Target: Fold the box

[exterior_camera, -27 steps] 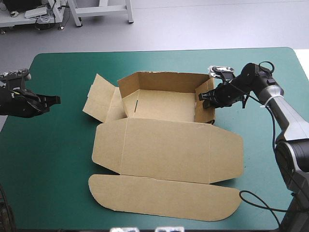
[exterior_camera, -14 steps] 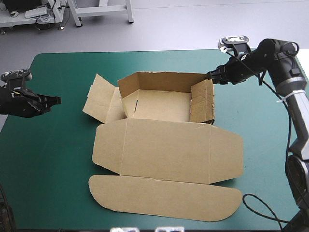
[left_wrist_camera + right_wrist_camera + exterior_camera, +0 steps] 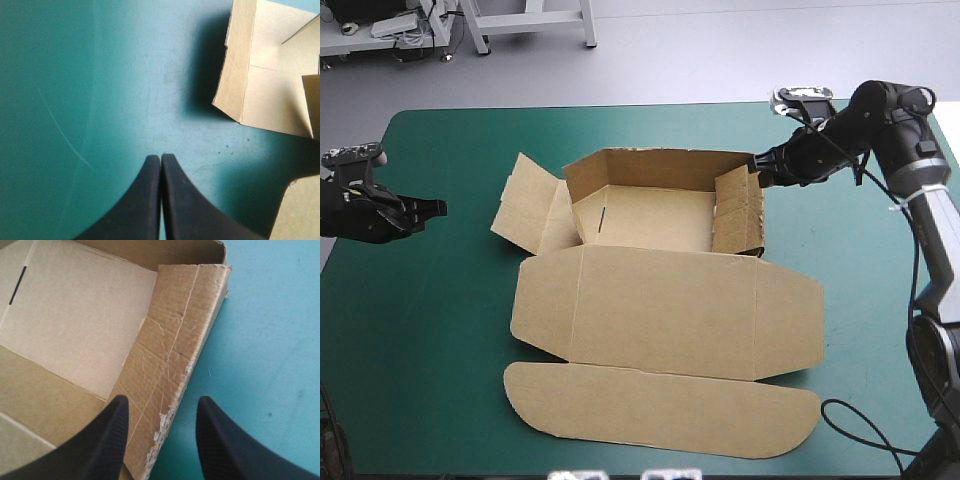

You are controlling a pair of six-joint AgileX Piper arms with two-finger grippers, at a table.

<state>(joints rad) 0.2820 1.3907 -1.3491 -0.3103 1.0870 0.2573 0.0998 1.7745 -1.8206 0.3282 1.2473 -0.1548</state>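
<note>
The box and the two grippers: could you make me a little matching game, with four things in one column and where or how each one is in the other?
Things:
1. left gripper
2. right gripper
3. lid
4. left flap

States:
A. open, at the raised right wall
B. lying flat, on the robot's side
C. shut, over bare teal-green cover
D. splayed outward

Pairs: 1-C, 2-A, 3-B, 4-D
</note>
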